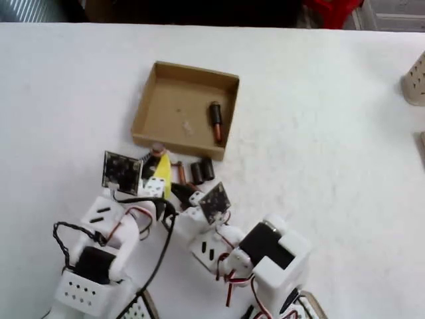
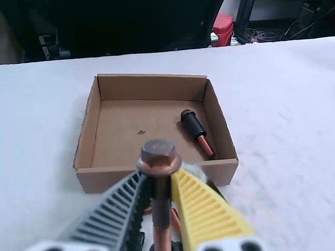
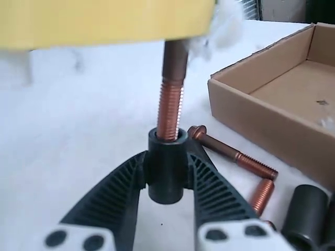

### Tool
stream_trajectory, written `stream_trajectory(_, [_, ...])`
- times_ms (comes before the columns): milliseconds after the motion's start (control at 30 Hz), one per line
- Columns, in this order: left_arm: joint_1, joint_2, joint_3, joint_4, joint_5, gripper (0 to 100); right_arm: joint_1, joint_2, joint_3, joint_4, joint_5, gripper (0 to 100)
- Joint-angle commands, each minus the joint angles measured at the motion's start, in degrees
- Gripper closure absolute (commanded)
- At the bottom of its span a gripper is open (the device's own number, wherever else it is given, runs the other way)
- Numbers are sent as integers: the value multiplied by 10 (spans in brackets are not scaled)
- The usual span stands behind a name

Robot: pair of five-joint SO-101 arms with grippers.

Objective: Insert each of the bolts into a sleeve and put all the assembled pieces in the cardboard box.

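My left gripper [image 2: 157, 173] is shut on a copper bolt [image 2: 158, 157] that stands upright, hex head up, in front of the cardboard box [image 2: 86, 130]. My right gripper [image 3: 166, 162] is shut on a black sleeve [image 3: 165, 180], held upright. The bolt's threaded end [image 3: 170, 112] enters the sleeve's top opening. In the high view both grippers meet just in front of the box [image 1: 147, 100], left gripper [image 1: 159, 166] beside right gripper [image 1: 180, 193]. One assembled bolt and sleeve [image 1: 216, 121] lies inside the box.
Two loose black sleeves [image 1: 202, 171] and a loose bolt [image 1: 178, 173] lie between the grippers and the box. Two loose bolts [image 3: 230, 151] and a sleeve [image 3: 306, 214] show close to my right gripper. A beige object [image 1: 415, 80] stands at the table's right edge.
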Motion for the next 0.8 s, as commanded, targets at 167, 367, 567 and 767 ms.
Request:
stream_trajectory(167, [9, -7, 13, -14, -5, 978, -2, -7, -17, 1, -3, 981])
stream_trajectory(367, [9, -7, 22, 33, -10, 977, -3, -7, -13, 1, -3, 981])
stream_trajectory(567, [-10, -7, 24, 37, -22, 977, -1, -7, -13, 0, -3, 981])
stream_trajectory(767, [7, -7, 22, 113, -55, 977, 10, -7, -17, 0, -3, 981])
